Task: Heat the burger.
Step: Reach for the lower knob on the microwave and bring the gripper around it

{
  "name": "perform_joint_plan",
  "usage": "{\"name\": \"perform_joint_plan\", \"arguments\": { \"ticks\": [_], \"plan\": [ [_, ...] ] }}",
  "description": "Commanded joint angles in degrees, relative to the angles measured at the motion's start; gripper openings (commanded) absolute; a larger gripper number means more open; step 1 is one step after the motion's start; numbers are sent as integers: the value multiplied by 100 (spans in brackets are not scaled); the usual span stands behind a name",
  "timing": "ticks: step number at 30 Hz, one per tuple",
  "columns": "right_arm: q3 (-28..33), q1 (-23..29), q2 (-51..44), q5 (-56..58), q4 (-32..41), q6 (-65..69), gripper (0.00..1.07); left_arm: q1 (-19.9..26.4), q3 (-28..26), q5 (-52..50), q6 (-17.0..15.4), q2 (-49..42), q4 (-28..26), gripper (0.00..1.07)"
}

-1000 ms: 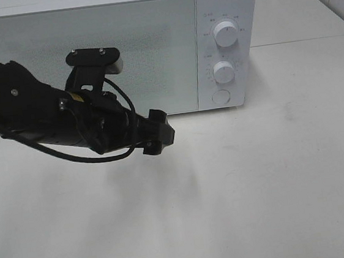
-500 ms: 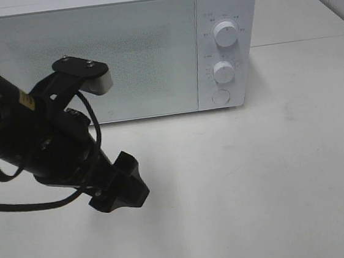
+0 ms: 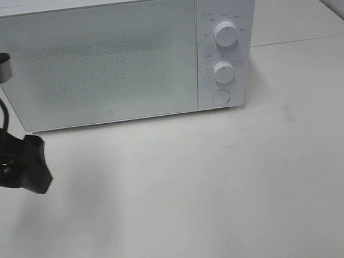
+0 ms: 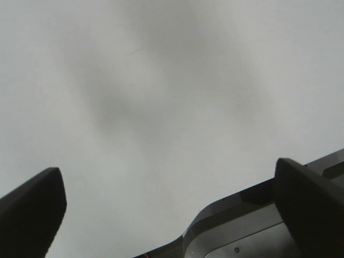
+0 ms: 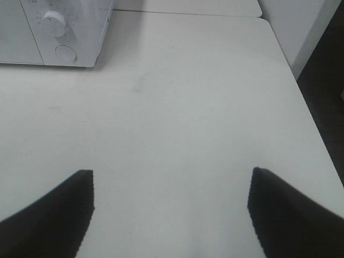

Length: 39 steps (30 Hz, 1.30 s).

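The burger is out of view in every frame. A white microwave (image 3: 109,55) stands at the back of the table with its door shut; its dial corner also shows in the right wrist view (image 5: 64,27). My left gripper (image 3: 31,168) hangs at the far left, in front of the microwave's left end. In its wrist view the left gripper (image 4: 169,215) is open above bare table, with nothing between the fingers (image 4: 32,209). The right gripper (image 5: 169,215) is open too, over the white table to the right of the microwave, holding nothing. It does not show in the exterior view.
Two dials (image 3: 226,34) and a round button (image 3: 220,97) sit on the microwave's right panel. The white table (image 3: 227,185) ends at a right edge (image 5: 303,107) with dark floor beyond. A grey metal part (image 4: 242,226) shows under the left gripper.
My left arm has swung away from in front of the microwave door, leftward and toward the table's front, to the left edge of the view. Its gripper stayed open.
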Motion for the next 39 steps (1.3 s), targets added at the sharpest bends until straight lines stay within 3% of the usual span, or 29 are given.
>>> {"name": "perform_joint_plan", "arguments": {
  "ticks": [1, 2, 5, 7, 13, 25, 39],
  "plan": [
    [17, -34, -155, -40, -23, 46, 76, 728, 11, 493, 195, -126, -40, 101],
    [17, -34, -155, -40, -23, 46, 76, 1180, 11, 739, 286, -178, -40, 101],
    [17, -34, -155, -40, -23, 46, 76, 1352, 11, 837, 298, -212, -40, 101],
    [17, -34, -155, -40, -23, 46, 76, 2045, 17, 1226, 275, -418, -160, 101],
    [17, -34, -155, -40, -23, 46, 76, 2636, 269, 1524, 275, -928, -246, 101],
    [17, -34, -155, -40, -23, 46, 76, 2693, 1261, 1455, 275, -2527, -172, 101],
    [17, -34, -155, -40, -23, 46, 76, 2693, 2108, 905, 407, -5300, 17, 101]
  ]
}}
